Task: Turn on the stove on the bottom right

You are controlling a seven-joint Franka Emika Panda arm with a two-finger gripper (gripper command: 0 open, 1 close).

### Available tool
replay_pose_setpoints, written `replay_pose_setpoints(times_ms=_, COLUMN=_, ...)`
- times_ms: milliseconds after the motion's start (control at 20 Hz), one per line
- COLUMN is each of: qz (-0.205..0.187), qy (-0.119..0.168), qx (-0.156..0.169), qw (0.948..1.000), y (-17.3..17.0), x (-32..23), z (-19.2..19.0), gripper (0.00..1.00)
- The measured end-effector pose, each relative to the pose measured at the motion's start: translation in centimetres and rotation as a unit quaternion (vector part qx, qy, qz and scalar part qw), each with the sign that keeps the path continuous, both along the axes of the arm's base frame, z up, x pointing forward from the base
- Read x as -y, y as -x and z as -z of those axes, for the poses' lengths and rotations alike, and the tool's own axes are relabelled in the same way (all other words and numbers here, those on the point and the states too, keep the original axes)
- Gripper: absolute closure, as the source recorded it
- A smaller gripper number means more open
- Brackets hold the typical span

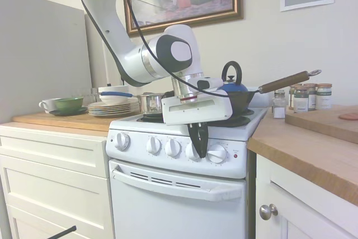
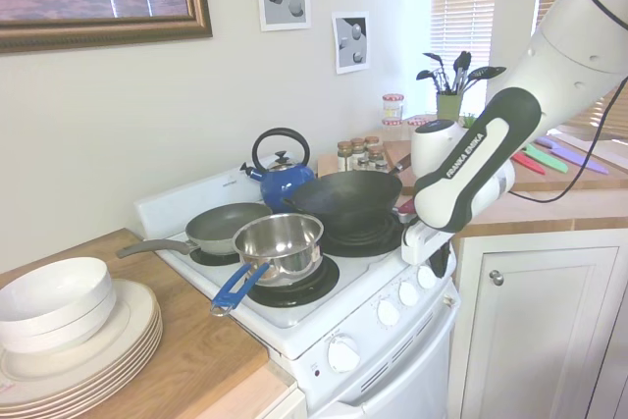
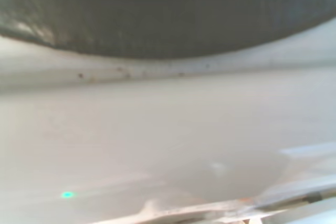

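Observation:
The white stove (image 1: 168,205) stands between the counters, with five round knobs along its front panel. My gripper (image 1: 198,148) hangs fingers-down in front of that panel. In the first exterior view it overlaps the fourth knob (image 1: 191,151) and sits just left of the rightmost knob (image 1: 217,153). Its black fingers read as one closed wedge with nothing between them. I cannot tell whether they touch a knob. In the second exterior view the gripper (image 2: 442,262) covers the far end of the knob row. A small red light (image 1: 235,155) sits right of the knobs. The wrist view is a blur of white and dark.
On the burners stand a steel pot (image 2: 280,242) with a blue handle, a frying pan (image 2: 226,226), a blue kettle (image 2: 280,179) and a black wok (image 2: 348,201), whose wooden handle (image 1: 285,80) juts right. Plates and a bowl (image 2: 59,311) sit on the left counter. Spice jars (image 1: 307,96) line the right one.

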State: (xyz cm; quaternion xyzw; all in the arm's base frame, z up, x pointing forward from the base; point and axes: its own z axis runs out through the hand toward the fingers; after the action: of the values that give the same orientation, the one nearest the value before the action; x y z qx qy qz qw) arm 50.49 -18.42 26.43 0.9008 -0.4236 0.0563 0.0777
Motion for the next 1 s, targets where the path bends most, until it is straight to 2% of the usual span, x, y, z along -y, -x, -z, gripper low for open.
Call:
replay_pose_setpoints(times_ms=350, qz=0.006, qy=-0.013, qx=-0.005, qw=0.9999, y=0.5, x=0.7, z=0.7, gripper=1.0)
replay_pose_setpoints(times_ms=650, qz=0.015, qy=-0.013, qx=-0.009, qw=0.9998, y=1.5, x=3.1, z=2.4, gripper=1.0)
replay_pose_setpoints(times_ms=1000, qz=0.009, qy=-0.011, qx=0.002, qw=0.9999, y=1.1, x=2.8, z=1.5, gripper=1.0)
